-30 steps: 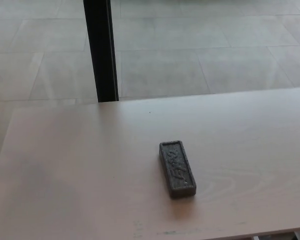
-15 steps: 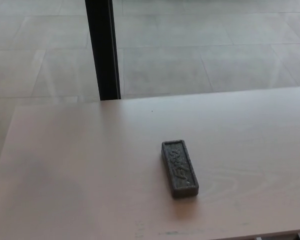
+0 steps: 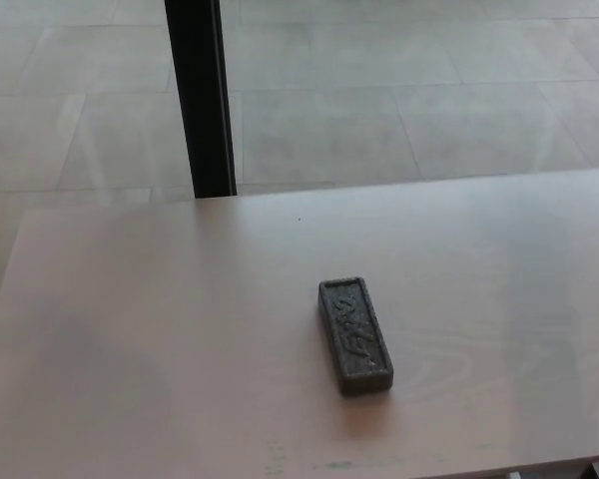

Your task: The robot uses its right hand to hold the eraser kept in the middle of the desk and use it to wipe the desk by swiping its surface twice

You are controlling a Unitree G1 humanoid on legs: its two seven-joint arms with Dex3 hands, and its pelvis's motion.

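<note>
One eraser [image 3: 354, 334] lay flat mid-desk [image 3: 130, 329], long axis running away from me, near end angled slightly right. Neither of my hands was in view; grip state unknown. Right-hand approach judged natural.

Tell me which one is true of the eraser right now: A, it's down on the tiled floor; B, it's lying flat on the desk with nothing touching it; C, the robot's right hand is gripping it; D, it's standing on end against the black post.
B: the eraser lies flat on the desk, apart from the black post, and neither robot hand is in the picture.
</note>
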